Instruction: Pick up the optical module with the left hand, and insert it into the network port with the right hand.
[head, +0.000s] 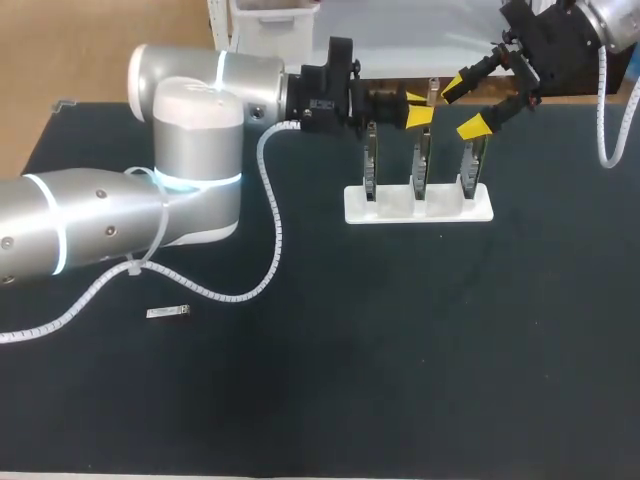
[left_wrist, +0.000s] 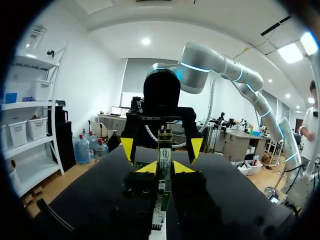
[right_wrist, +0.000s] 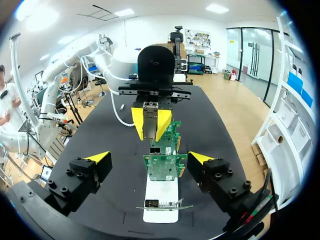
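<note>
Holding: the left pincer (head: 418, 108) has its yellow tips pressed together on a small silver module (right_wrist: 149, 112), one tip on each side.
Module place: in the air above the row of boards, over the far part of the table (head: 400, 350), roughly midway between its left and right edges. It touches no board.
Right pincer (head: 466, 103): spread wide with nothing in it, facing the left pincer from just beyond the module. Its fingertips (right_wrist: 98, 158) touch neither module nor board.
Boards: three green ones stand upright in a white stand (head: 400, 206), and the middle board (head: 421, 165) is right below the held module.
Port: a small metal socket (right_wrist: 155, 149) shows on a board's top edge and appears empty.
Spare: a second module (head: 168, 313) lies flat toward the near left corner, well apart from the stand.
Done: the pick-up with the left arm looks complete.
Left to do: passing the module to the right pincer, then pushing it into the socket. By my judgement, neither has begun.
</note>
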